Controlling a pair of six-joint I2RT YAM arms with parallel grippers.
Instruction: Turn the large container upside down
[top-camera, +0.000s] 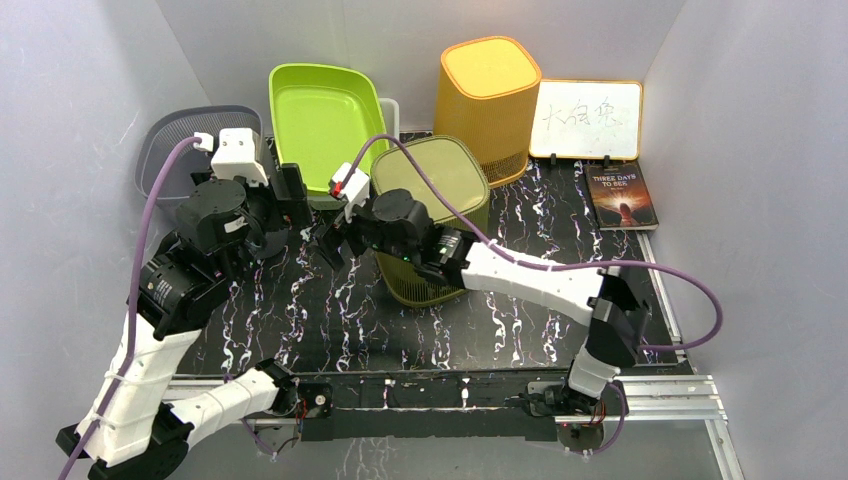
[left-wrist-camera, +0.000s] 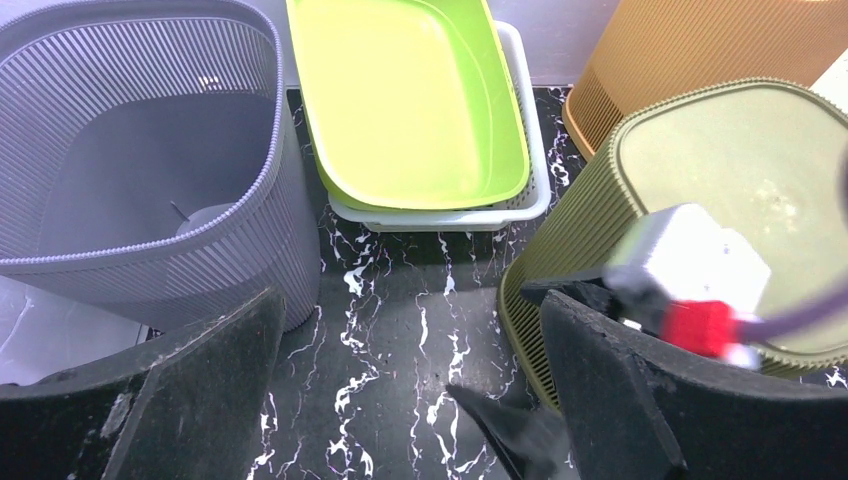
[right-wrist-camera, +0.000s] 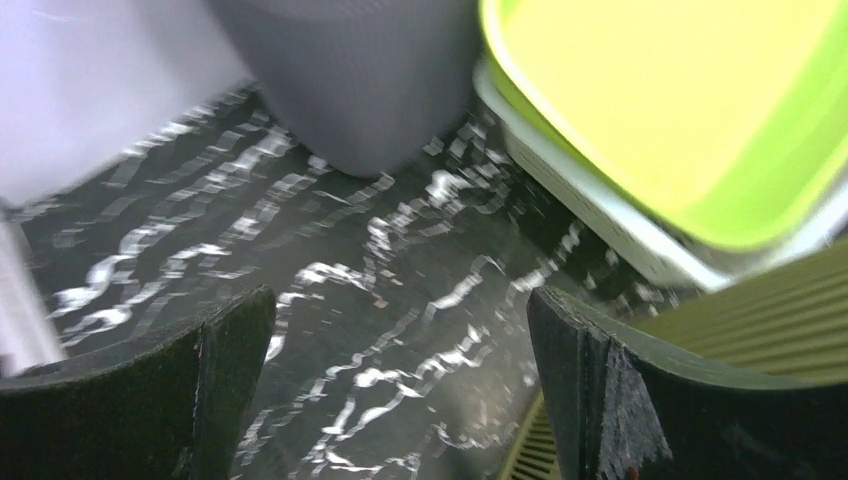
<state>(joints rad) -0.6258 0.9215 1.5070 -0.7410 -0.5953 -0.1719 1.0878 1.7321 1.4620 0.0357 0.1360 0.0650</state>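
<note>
The large olive-green ribbed container (top-camera: 430, 180) stands mouth-down on the black marbled table (top-camera: 330, 320), its flat base facing up. It also fills the right of the left wrist view (left-wrist-camera: 720, 170) and the lower right of the right wrist view (right-wrist-camera: 760, 310). My right gripper (top-camera: 335, 240) hangs just left of it, open, with only tabletop between its fingers (right-wrist-camera: 400, 390). My left gripper (top-camera: 290, 200) is further left and back, also open over bare table (left-wrist-camera: 410, 400), between the grey bin and the olive container.
A grey ribbed bin (top-camera: 170, 140) stands upright at the back left. A lime tray (top-camera: 322, 110) rests in a white basket (left-wrist-camera: 520, 190) at the back. An orange bin (top-camera: 487, 100), a whiteboard (top-camera: 587, 118) and a book (top-camera: 622, 197) are at the back right.
</note>
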